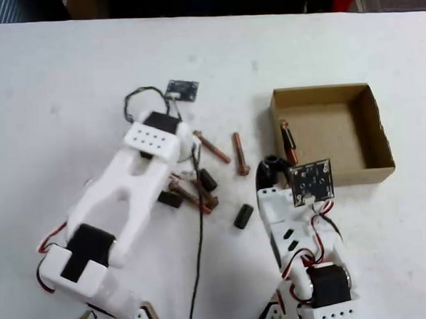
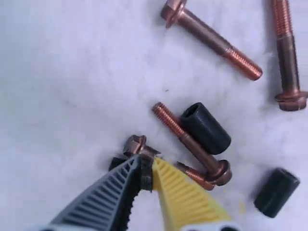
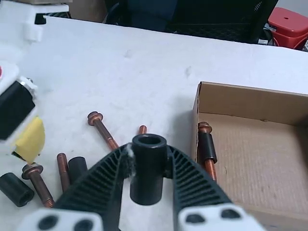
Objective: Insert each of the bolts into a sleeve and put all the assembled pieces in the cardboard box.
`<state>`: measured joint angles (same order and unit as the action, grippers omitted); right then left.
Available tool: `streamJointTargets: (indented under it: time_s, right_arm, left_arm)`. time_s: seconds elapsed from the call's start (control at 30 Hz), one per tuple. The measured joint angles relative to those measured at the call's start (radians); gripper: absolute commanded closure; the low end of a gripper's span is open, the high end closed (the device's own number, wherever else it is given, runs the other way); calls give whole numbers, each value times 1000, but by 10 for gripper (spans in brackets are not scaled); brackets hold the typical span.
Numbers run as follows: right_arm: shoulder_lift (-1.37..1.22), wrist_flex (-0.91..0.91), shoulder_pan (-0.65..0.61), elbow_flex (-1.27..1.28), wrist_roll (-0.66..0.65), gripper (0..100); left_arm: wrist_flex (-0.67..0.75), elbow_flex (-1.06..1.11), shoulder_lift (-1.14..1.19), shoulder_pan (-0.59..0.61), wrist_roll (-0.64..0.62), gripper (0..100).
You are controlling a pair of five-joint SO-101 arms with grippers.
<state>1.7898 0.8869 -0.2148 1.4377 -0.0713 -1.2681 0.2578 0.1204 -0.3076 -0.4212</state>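
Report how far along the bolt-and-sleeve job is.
Done: one assembled piece lies in the cardboard box. In hand: the right gripper holds a sleeve upright beside the box, and the left gripper is shut and empty over a bolt among the loose parts. Left: several loose bolts and loose sleeves lie unjoined on the table, so most of the job remains.

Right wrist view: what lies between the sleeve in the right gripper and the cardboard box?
Bare table; in the right wrist view nothing sits between the sleeve in the right gripper and the cardboard box.
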Motion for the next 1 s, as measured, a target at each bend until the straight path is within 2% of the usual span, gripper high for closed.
streamJointTargets:
  time_s: [0.1,0.2,0.37,0.53,0.7,1.0]
  right_arm:
    - [0,0,-2,0,0,981]
    - [0,0,-2,0,0,981]
    - [0,0,-2,0,0,981]
    - [0,0,-2,0,0,981]
    - [0,0,-2,0,0,981]
    - [0,0,-2,0,0,981]
  left_arm:
    - [0,0,0,-9,-242,895]
    - [0,0,0,-11,-371,891]
    - [2,14,0,-9,-442,891]
    - [107,114,0,-9,-520,891]
    - [195,195,0,-9,-526,891]
    - [245,242,0,-5,-526,891]
